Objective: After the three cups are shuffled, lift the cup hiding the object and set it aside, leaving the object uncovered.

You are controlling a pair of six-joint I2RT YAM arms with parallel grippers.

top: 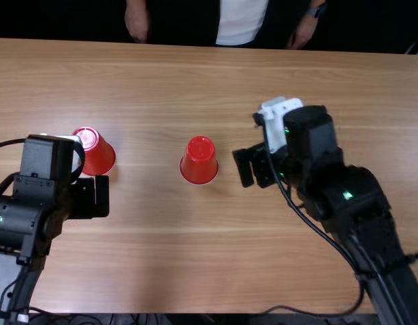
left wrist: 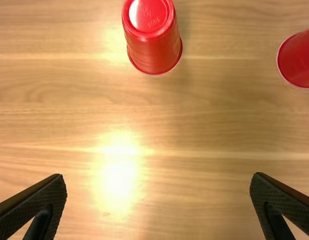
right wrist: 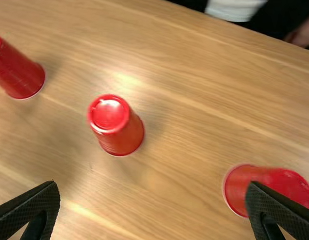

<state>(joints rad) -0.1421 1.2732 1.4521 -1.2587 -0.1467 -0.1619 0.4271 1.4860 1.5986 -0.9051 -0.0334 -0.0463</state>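
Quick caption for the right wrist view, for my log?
Three red plastic cups spread across the light brown wooden table before the open right pincer.

Light brown wooden table [top: 195, 68]; grain runs lengthwise; bright light reflects off its surface.

Middle cup [top: 199, 160] at table [top: 195, 74] centre, left cup [top: 94, 150] leftward

Three plain red cups, the left cup [top: 94, 150], the middle cup [top: 199, 160] and the right cup [right wrist: 274, 181], stand out against a light brown wooden table [top: 195, 81] streaked with darker grain lines. The left gripper [left wrist: 157, 176] and right gripper [right wrist: 152, 185] are black, their fingers [left wrist: 37, 205] finely cross-hatched. A white block [top: 280, 112] and small green lights [top: 346, 196] mark the black right arm [top: 371, 230].
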